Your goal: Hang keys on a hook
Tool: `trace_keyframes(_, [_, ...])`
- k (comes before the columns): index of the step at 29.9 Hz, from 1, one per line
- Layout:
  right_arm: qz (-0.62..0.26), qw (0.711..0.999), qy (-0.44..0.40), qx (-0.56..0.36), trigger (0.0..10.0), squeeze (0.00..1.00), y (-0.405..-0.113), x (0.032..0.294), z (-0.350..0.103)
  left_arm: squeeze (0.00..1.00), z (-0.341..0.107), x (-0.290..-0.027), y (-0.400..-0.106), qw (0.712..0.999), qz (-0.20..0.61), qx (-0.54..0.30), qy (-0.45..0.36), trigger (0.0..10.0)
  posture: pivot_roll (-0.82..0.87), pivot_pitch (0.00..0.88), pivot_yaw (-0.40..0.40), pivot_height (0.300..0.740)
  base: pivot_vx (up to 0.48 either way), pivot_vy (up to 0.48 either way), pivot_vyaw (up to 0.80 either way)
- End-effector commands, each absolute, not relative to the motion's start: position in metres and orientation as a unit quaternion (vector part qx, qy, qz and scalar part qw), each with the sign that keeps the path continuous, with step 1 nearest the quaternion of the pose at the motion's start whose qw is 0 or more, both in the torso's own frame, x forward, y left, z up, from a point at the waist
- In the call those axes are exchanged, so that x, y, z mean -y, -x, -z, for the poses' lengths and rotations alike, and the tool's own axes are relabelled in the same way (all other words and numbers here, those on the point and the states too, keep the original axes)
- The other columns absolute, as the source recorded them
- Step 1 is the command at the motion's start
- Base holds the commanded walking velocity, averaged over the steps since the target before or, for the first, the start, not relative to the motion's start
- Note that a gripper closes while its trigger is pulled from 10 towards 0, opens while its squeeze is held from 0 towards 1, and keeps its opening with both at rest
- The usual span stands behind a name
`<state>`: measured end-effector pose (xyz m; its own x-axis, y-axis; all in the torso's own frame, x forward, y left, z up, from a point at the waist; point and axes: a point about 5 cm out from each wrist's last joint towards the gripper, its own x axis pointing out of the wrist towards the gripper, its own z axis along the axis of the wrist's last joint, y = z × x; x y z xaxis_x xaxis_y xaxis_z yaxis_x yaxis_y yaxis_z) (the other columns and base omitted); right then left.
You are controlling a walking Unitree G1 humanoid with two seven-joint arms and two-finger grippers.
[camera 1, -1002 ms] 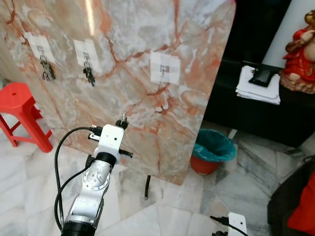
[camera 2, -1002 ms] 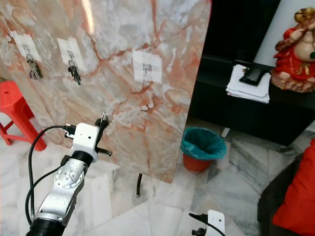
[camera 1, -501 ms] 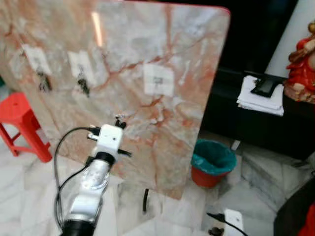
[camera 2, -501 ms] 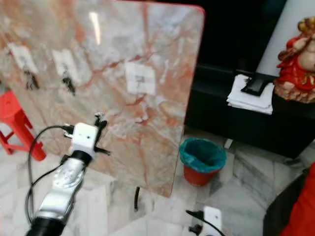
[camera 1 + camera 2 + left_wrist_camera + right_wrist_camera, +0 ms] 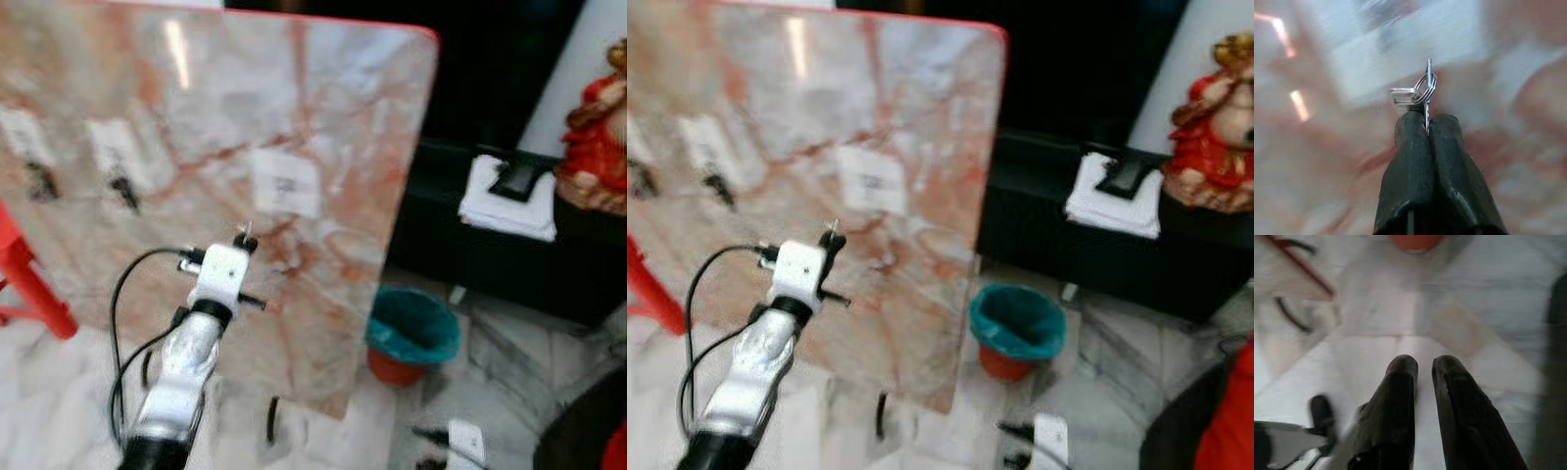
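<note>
A marble board [image 5: 323, 108] stands before me with three white patches on it. The two patches on the left each carry hanging keys [image 5: 122, 188]. The third patch [image 5: 284, 183] holds a small hook with nothing on it. My left gripper [image 5: 243, 238] is raised in front of the board, below and a little left of that patch. In the left wrist view its fingers [image 5: 1410, 147] are shut on a key ring with a silver key [image 5: 1425, 89], and the blurred white patch lies beyond. My right gripper [image 5: 1423, 363] hangs low over the floor with a narrow gap between its fingers.
A red bin with a teal liner [image 5: 411, 333] sits on the floor right of the board. Behind it is a black cabinet [image 5: 509, 264] bearing papers [image 5: 505, 201] and a red statue [image 5: 593, 137]. A red stool [image 5: 24, 284] stands at the far left.
The whole picture has shifted and blurred, so the camera has moved; the board now sits further left in it. The left gripper still holds the keys up before the board.
</note>
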<state>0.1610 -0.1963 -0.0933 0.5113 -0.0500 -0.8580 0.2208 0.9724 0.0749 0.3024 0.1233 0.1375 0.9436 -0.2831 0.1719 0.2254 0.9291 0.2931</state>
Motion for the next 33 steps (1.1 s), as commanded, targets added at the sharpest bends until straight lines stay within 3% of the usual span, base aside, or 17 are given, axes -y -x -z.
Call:
trace_keyframes(1, [0.068, 0.868, -0.093, -0.482, 10.0, 0.0, -0.167, 0.187, 0.092, 0.0, -0.147, -0.131, -0.301, 0.974, 0.127, 0.129, -0.139, 10.0, 0.14, 0.011, -0.049, 0.74, 0.0, 0.0, 0.0])
trace_keyframes(9, [0.067, 0.868, -0.092, -0.483, 10.0, 0.0, -0.167, 0.187, 0.092, 0.0, -0.146, -0.125, -0.294, 0.97, 0.152, 0.135, -0.136, 10.0, 0.14, 0.017, -0.05, 0.74, 0.0, 0.0, 0.0])
trace_keyframes(15, [0.066, 0.868, -0.092, -0.483, 10.0, 0.0, -0.167, 0.187, 0.092, 0.0, -0.133, -0.111, -0.277, 0.954, 0.232, 0.101, -0.158, 10.0, 0.14, 0.019, -0.047, 0.74, 0.0, 0.0, 0.0])
trace_keyframes(22, [0.064, 0.868, -0.091, -0.483, 10.0, 0.0, -0.167, 0.186, 0.092, 0.0, -0.122, -0.128, -0.262, 0.966, 0.21, 0.062, -0.135, 10.0, 0.15, 0.02, -0.045, 0.74, 0.0, 0.0, 0.0])
trace_keyframes(23, [0.064, 0.868, -0.091, -0.483, 10.0, 0.0, -0.167, 0.186, 0.092, 0.0, -0.119, -0.133, -0.261, 0.97, 0.2, 0.051, -0.127, 10.0, 0.15, 0.02, -0.044, 0.74, 0.0, 0.0, 0.0])
trace_keyframes(24, [0.063, 0.868, -0.09, -0.484, 10.0, 0.0, -0.167, 0.186, 0.092, 0.0, -0.098, -0.149, -0.257, 0.973, 0.179, -0.034, -0.139, 10.0, 0.15, 0.019, -0.045, 0.74, 0.0, 0.0, 0.0])
trace_keyframes(26, [0.062, 0.868, -0.09, -0.484, 10.0, 0.0, -0.167, 0.186, 0.092, 0.0, -0.082, -0.159, -0.253, 0.969, 0.172, -0.097, -0.147, 10.0, 0.15, 0.019, -0.046, 0.74, 0.0, 0.0, 0.0])
trace_keyframes(27, [0.06, 0.868, -0.088, -0.486, 10.0, 0.0, -0.167, 0.186, 0.092, 0.0, -0.052, -0.173, -0.238, 0.93, 0.205, -0.226, -0.207, 10.0, 0.16, 0.019, -0.049, 0.74, 0.0, 0.0, 0.0])
trace_keyframes(28, [0.059, 0.868, -0.087, -0.486, 10.0, 0.0, -0.167, 0.186, 0.092, 0.0, -0.044, -0.178, -0.233, 0.916, 0.211, -0.26, -0.222, 10.0, 0.16, 0.019, -0.049, 0.74, 0.0, 0.0, 0.0])
trace_keyframes(30, [0.053, 0.867, -0.082, -0.489, 10.0, 0.0, -0.167, 0.186, 0.092, 0.0, -0.021, -0.192, -0.204, 0.844, 0.283, -0.35, -0.291, 10.0, 0.15, 0.017, -0.048, 0.74, 0.0, 0.0, 0.0])
trace_keyframes(31, [0.051, 0.867, -0.08, -0.49, 10.0, 0.0, -0.167, 0.187, 0.092, 0.0, -0.02, -0.196, -0.202, 0.841, 0.281, -0.357, -0.294, 10.0, 0.14, 0.019, -0.048, 0.74, 0.0, 0.0, 0.0])
trace_keyframes(32, [0.05, 0.867, -0.079, -0.49, 10.0, 0.0, -0.166, 0.189, 0.092, 0.0, -0.03, -0.195, -0.213, 0.889, 0.229, -0.328, -0.222, 10.0, 0.15, 0.018, -0.049, 0.74, 0.0, 0.0, 0.0])
trace_keyframes(33, [0.051, 0.867, -0.08, -0.489, 10.0, 0.0, -0.167, 0.19, 0.092, 0.0, -0.038, -0.193, -0.222, 0.916, 0.2, -0.306, -0.167, 10.0, 0.15, 0.018, -0.05, 0.74, 0.0, 0.0, 0.0])
